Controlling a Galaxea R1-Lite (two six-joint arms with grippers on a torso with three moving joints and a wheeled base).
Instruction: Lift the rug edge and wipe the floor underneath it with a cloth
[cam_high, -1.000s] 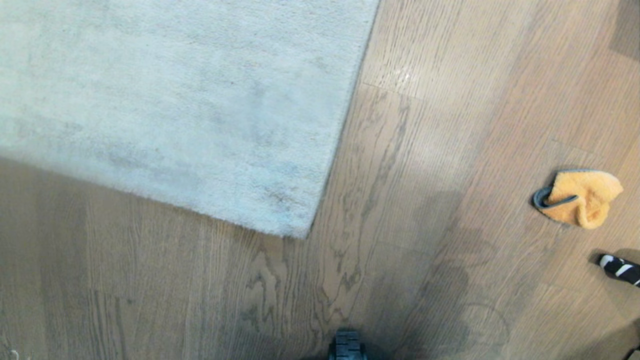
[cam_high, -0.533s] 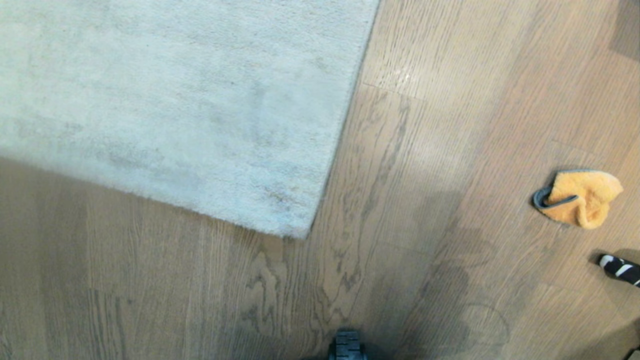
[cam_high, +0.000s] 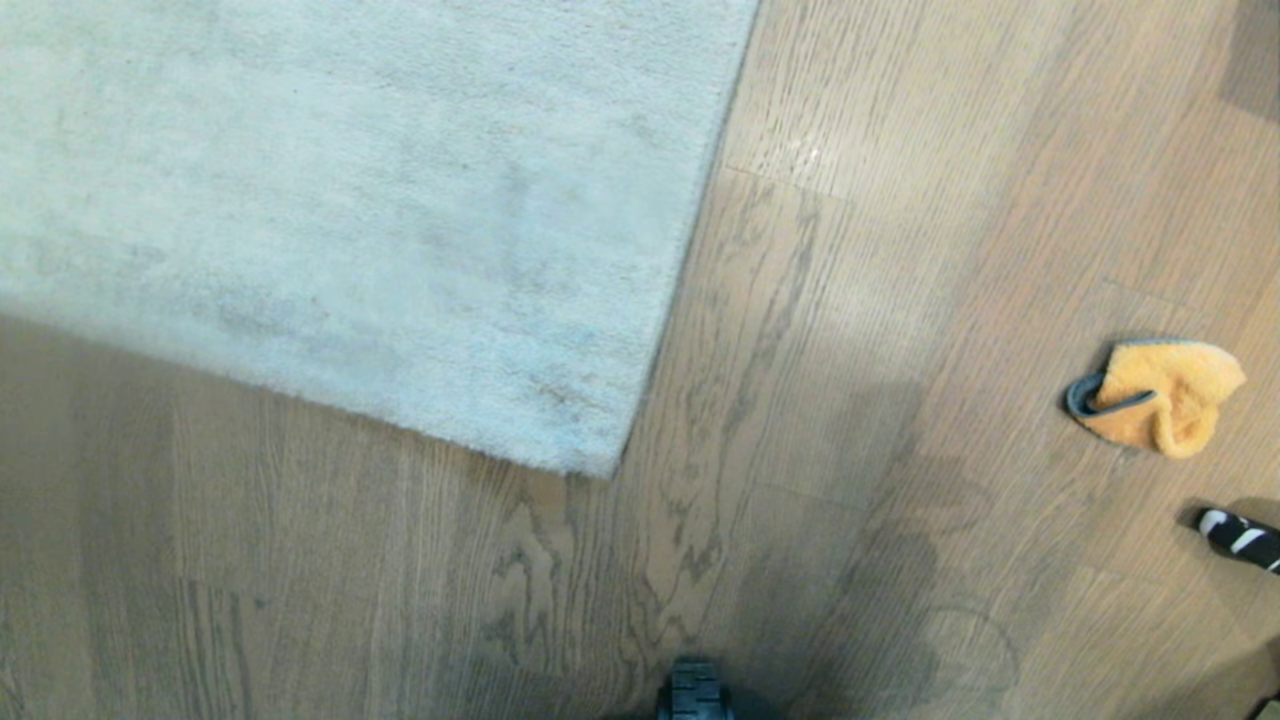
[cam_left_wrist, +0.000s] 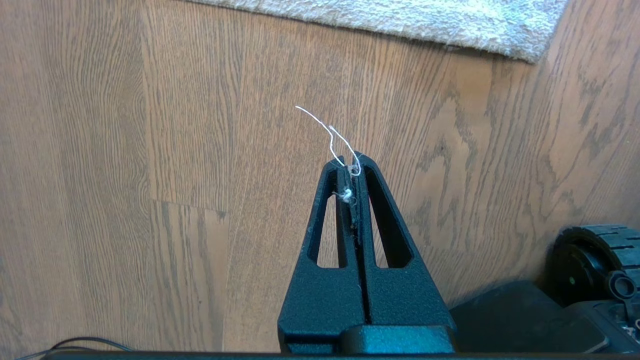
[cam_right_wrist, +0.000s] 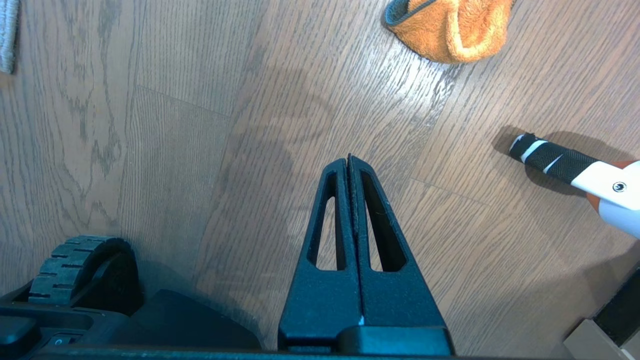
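Pale grey rug lies flat, its corner ahead of your left gripper, jaws pressed together on only a stray thread; the orange cloth rests on the floor ahead of your empty, closed right gripper: nothing begun, so open and fetch it first.

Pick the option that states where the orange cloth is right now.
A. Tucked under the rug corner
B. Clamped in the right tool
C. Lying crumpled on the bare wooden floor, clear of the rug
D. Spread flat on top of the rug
C: the orange cloth lies bunched on the wooden floor, well apart from the rug, with neither tool touching it.
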